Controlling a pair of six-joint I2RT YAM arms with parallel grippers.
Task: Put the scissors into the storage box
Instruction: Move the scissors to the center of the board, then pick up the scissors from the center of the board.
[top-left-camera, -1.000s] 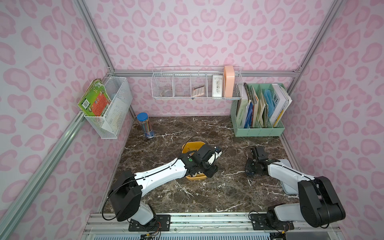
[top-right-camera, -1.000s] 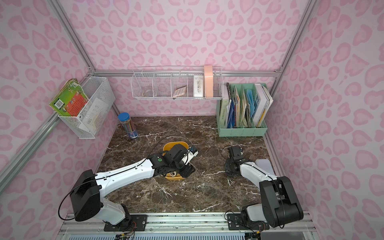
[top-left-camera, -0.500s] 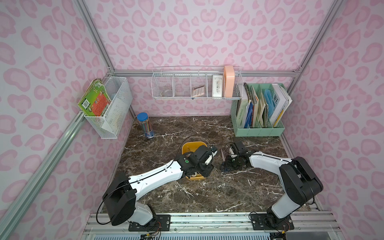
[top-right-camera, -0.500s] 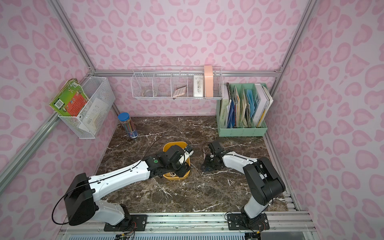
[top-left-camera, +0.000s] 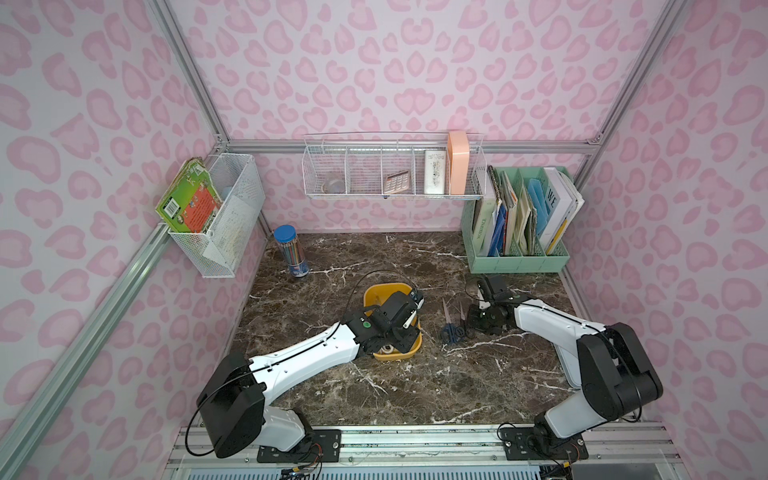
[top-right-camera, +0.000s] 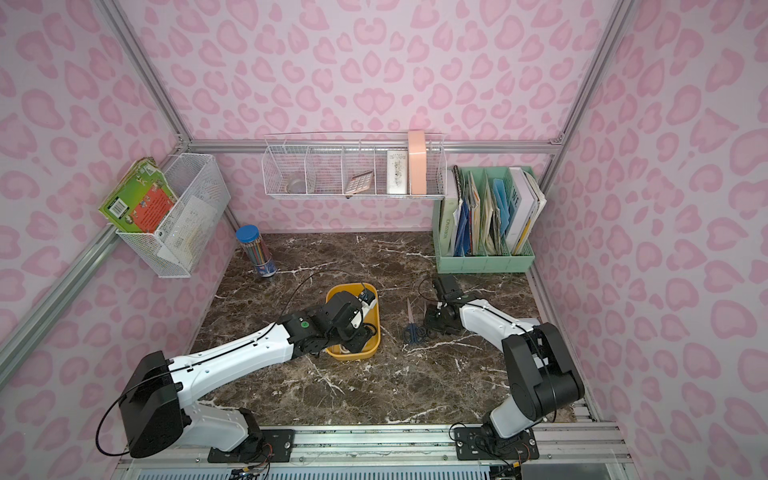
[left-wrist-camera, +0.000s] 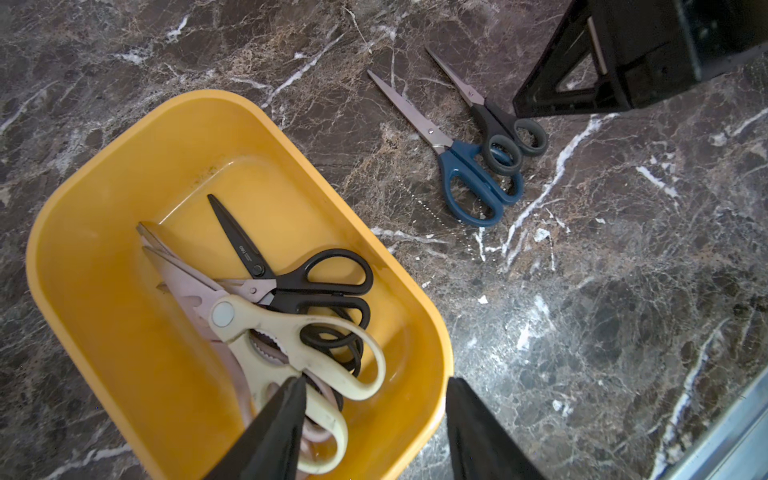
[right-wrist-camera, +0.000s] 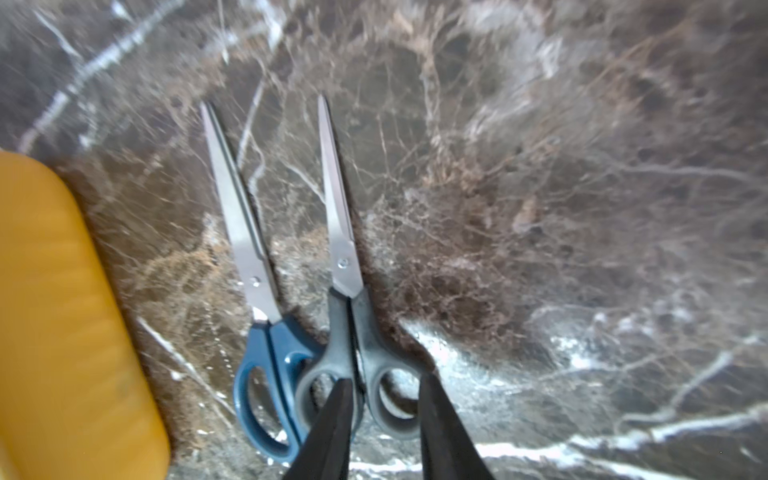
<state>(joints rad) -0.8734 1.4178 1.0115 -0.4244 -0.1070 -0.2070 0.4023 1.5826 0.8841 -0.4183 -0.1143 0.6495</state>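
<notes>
The yellow storage box (top-left-camera: 374, 294) (left-wrist-camera: 104, 249) holds several scissors: a black pair (left-wrist-camera: 291, 282), cream shears (left-wrist-camera: 291, 336) and a pale pink handle (left-wrist-camera: 232, 365) underneath. My left gripper (left-wrist-camera: 374, 386) hangs open over the box's near end. One of its fingers is above the cream handle and the other is outside the rim. On the marble to the right lie dark blue scissors (top-left-camera: 451, 331) (right-wrist-camera: 249, 365) and black-handled scissors (top-left-camera: 461, 309) (right-wrist-camera: 345, 324). My right gripper (right-wrist-camera: 386, 382) hovers at the black handles, narrowly open and holding nothing.
A mint-green file organizer (top-left-camera: 515, 259) stands at the back right. A tube of pencils (top-left-camera: 291, 249) stands at the back left. White wire baskets hang on the left wall (top-left-camera: 216, 232) and the back wall (top-left-camera: 395, 178). The metal rail (top-left-camera: 415, 436) runs along the front edge.
My right arm has swung left from the table's right side to the two pairs lying on the marble. The left gripper has shifted slightly over the box. Neither gripper's opening has changed.
</notes>
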